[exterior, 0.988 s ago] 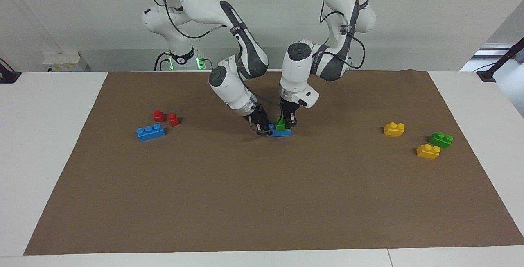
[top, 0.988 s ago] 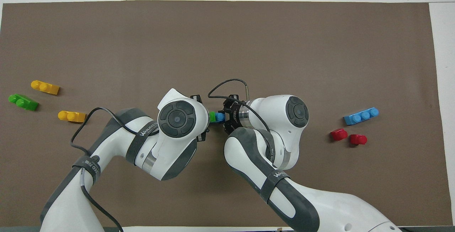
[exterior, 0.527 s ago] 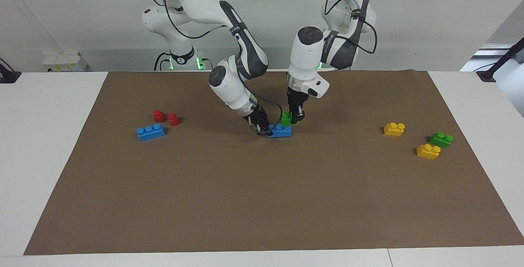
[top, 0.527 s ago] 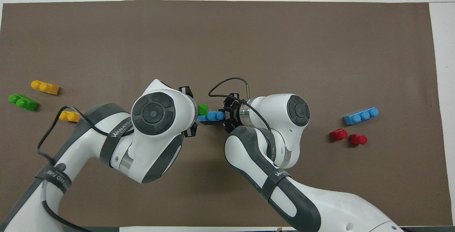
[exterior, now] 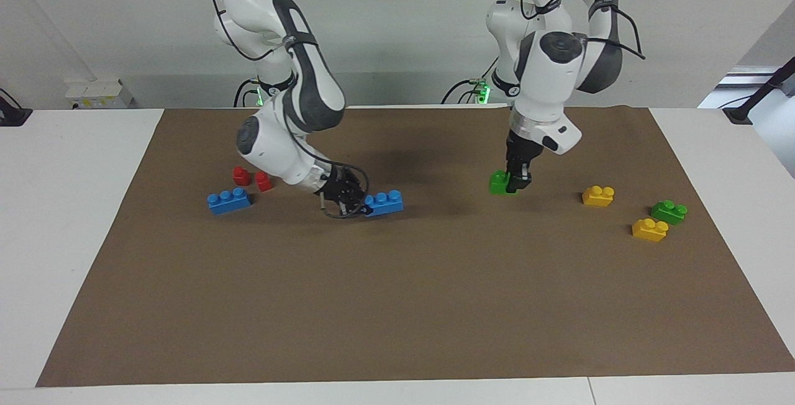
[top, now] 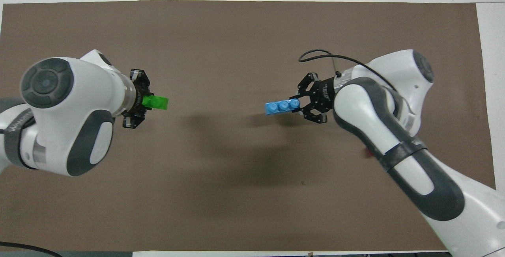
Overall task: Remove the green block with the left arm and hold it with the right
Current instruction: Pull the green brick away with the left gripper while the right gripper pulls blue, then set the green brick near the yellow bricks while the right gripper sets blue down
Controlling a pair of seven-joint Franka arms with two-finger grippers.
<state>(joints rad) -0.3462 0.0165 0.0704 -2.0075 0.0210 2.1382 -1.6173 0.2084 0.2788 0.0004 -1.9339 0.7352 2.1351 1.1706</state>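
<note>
Holding the green block (exterior: 499,182) clear of the blue brick (exterior: 384,202), the left gripper (exterior: 517,179) has its fingers clamped on one end of it, high over the brown mat (exterior: 397,305) toward the left arm's end of the table. The block hangs clear of the mat. In the overhead view the same block (top: 155,102) projects from the left gripper (top: 143,102) toward the table's middle.

The right gripper (exterior: 345,196) is closed on one end of the three-stud blue brick, which hangs above the mat near the middle of the table, well apart from the green block. The overhead view confirms this grip, with the brick (top: 281,107) projecting from the right gripper (top: 309,101).

Assessment: the separation appears complete. The green block is off the blue brick and each arm has its own piece. What seems left is only to set the pieces down or release them.

Other items noted: a second blue brick (exterior: 228,200) and two red pieces (exterior: 251,177) toward the right arm's end; two yellow bricks (exterior: 598,195) and another green brick (exterior: 669,212) toward the left arm's end, near the held block.
</note>
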